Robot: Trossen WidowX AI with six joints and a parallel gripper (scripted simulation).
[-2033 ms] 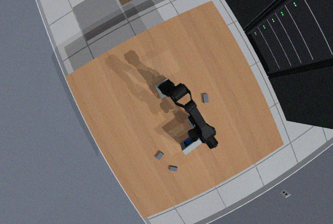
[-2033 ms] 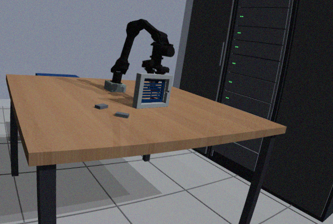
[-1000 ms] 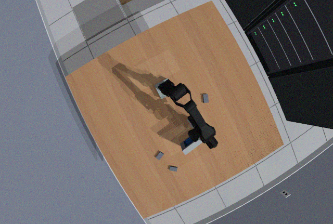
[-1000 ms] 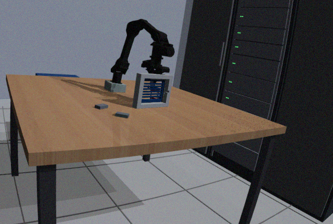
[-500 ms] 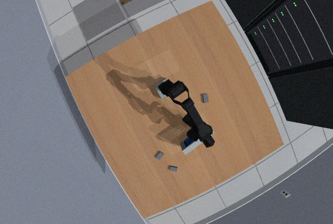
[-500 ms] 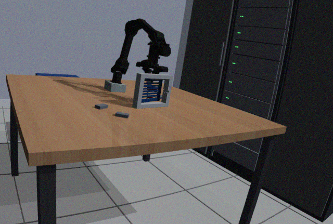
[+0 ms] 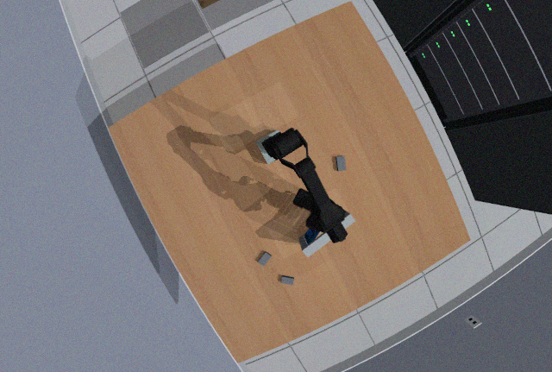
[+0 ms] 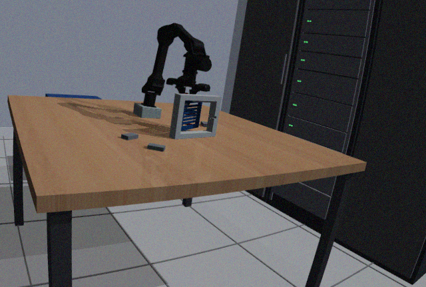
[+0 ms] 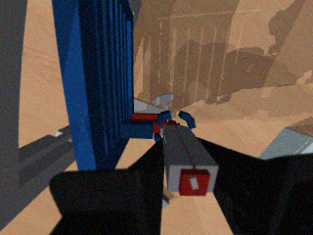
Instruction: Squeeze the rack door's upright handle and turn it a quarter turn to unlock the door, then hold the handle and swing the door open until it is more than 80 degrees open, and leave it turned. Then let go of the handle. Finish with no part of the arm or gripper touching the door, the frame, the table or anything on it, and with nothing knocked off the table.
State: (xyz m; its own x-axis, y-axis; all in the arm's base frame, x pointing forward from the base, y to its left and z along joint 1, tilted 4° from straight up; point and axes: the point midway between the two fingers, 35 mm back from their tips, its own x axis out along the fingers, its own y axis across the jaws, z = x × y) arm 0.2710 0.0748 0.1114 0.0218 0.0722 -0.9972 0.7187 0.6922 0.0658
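Note:
The blue slatted door [image 7: 310, 235] [image 8: 191, 115] [image 9: 93, 73] stands swung part way out of the grey frame [image 7: 316, 246] [image 8: 176, 118] [image 9: 11, 73], on the robot base's side. Its exact angle is hard to read. The upright grey handle [image 9: 188, 149] has a red cap with a pale mark and stands beside the door, by a blue and red bracket. My gripper [image 9: 177, 143] points down and is shut on the handle, a black finger on each side. In the top and exterior views the arm and frame hide the handle and fingertips; its turn angle cannot be told for certain.
Small grey blocks lie on the wooden table [image 7: 379, 135] [image 8: 103, 166]: one block [image 7: 340, 162] [image 8: 204, 124] on the server-rack side, two others [image 7: 264, 258] [image 7: 287, 280] [image 8: 129, 136] [image 8: 156, 146] near the frame. The arm's pale base [image 8: 147, 110] [image 9: 289, 142] stands behind the door.

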